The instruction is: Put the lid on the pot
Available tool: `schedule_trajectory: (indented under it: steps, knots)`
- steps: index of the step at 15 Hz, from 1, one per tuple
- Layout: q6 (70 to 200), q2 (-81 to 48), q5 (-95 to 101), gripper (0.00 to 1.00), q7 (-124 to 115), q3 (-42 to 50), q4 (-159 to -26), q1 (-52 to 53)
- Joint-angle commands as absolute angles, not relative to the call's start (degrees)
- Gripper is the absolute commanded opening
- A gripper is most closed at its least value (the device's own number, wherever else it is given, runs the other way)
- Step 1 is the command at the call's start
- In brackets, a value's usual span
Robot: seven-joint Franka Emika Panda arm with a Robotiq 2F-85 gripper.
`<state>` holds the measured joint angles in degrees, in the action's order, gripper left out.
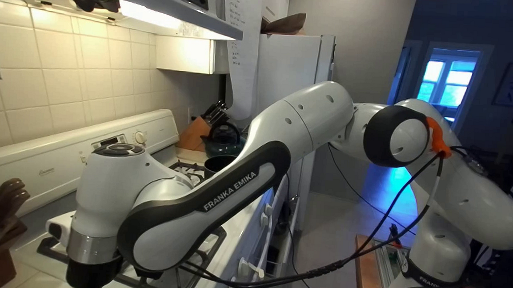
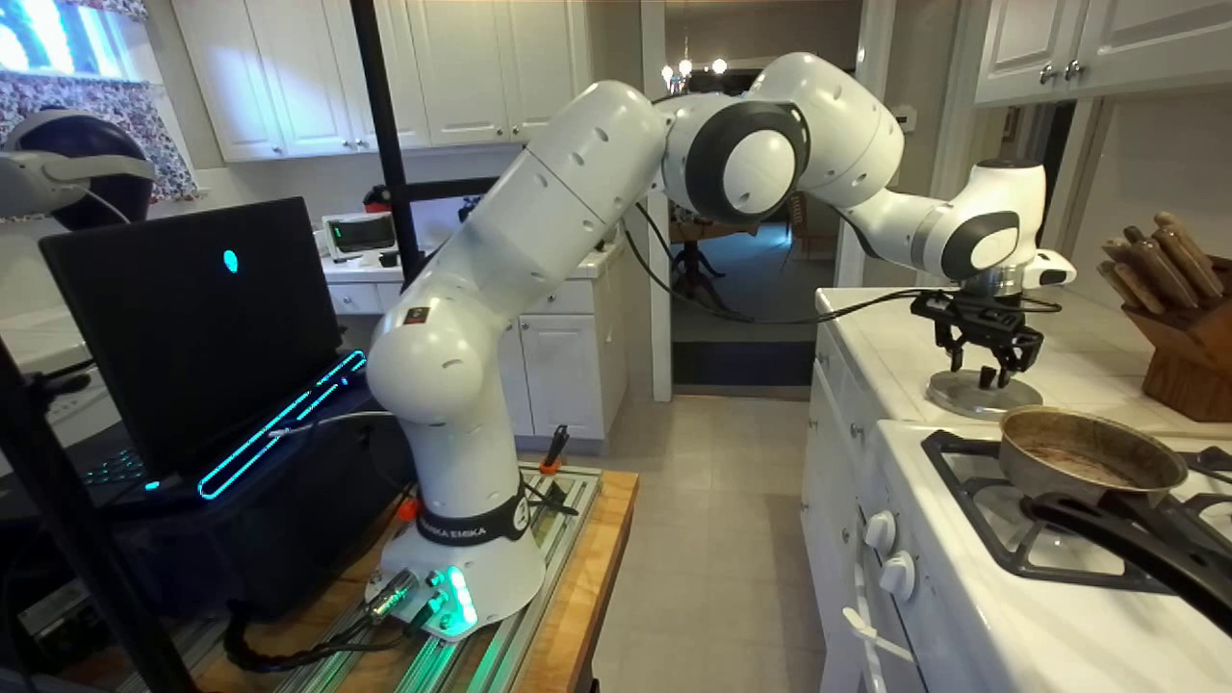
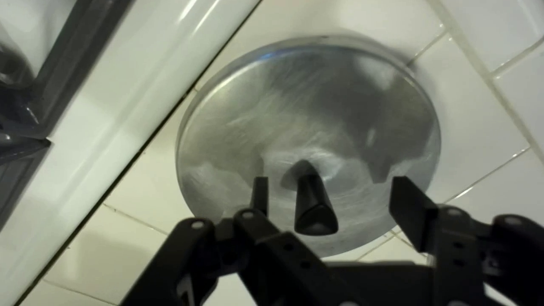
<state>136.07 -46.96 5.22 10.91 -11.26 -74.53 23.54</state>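
The lid point(image 2: 953, 398) is a round grey-silver metal lid lying flat on the white tiled counter beside the stove. It fills the middle of the wrist view point(image 3: 306, 114), with its upright black knob point(image 3: 315, 204). My gripper point(image 2: 980, 368) is open above the lid, pointing down. In the wrist view the fingers point(image 3: 329, 199) stand apart on both sides of the knob, which is closer to the left finger; neither touches it there. The pot point(image 2: 1088, 457), a shallow pan with a tan-brown inside, sits uncovered on the near burner. In an exterior view the fingers are cut off and the pot cannot be made out.
The pan's black handle point(image 2: 1136, 549) sticks out towards the camera. A wooden knife block point(image 2: 1198, 337) stands on the counter behind the pan. Dark burner grates point(image 2: 972, 481) cover the stove. A taller black pot point(image 1: 218, 163) and a kettle point(image 1: 223, 147) stand farther along.
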Motion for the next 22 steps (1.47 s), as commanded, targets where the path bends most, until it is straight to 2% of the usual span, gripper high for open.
schedule_trajectory:
  steps: [1, 7, 9, 22]
  knots:
    - [135.9, -49.5, 6.7, 0.45, 9.6, -11.0, -70.7, 24.4]
    - [136.1, -49.9, 6.6, 0.02, 9.5, -10.9, -69.9, 24.4]
    - [136.1, -49.9, 6.6, 0.06, 9.4, -10.9, -70.0, 24.5]
    - [136.3, -40.3, 6.9, 0.06, 1.7, -7.1, -77.1, 26.2]
